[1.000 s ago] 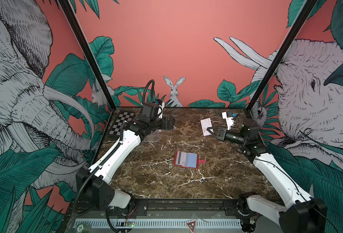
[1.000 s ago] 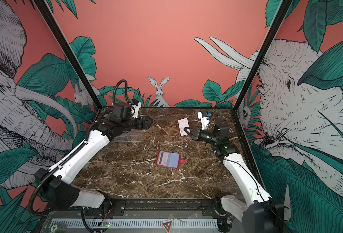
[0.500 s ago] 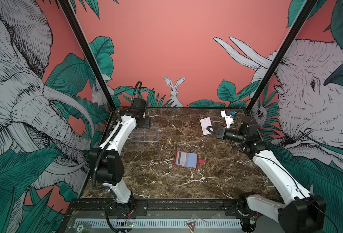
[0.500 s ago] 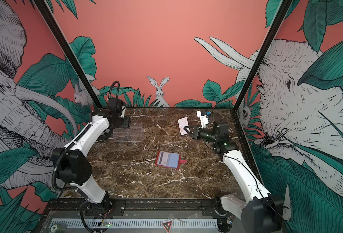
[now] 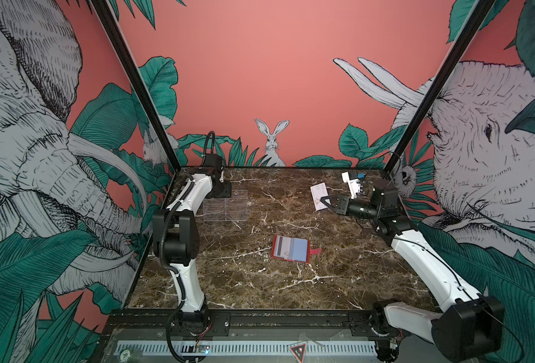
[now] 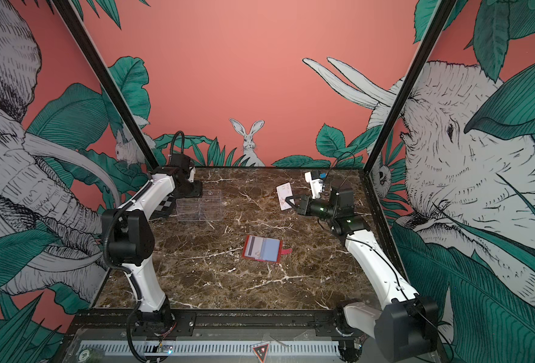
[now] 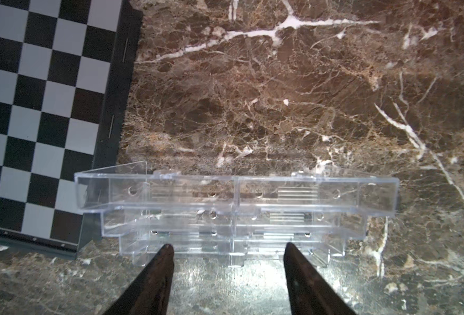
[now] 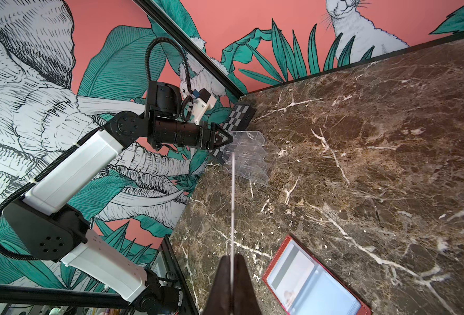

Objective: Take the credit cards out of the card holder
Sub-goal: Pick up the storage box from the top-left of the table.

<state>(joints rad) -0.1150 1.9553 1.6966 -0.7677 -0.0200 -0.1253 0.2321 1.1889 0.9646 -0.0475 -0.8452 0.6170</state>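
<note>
The red card holder lies open flat in the middle of the table, its snap tab pointing right. A whitish credit card with a grey stripe sits in its left sleeve. My right gripper hangs above the table's far right, shut on another credit card that stands on edge. The right wrist view shows this held card edge-on between the fingertips. My left gripper is at the far left, open, with nothing between its fingers.
A clear acrylic tiered rack stands at the far left, right in front of the left gripper. A black-and-white checkered board lies beside it against the left wall. The marble table is walled on three sides.
My left arm has come down and shifted left to the clear rack, and its jaws have narrowed somewhat. The right gripper has kept its hold on the card, shifting slightly.
</note>
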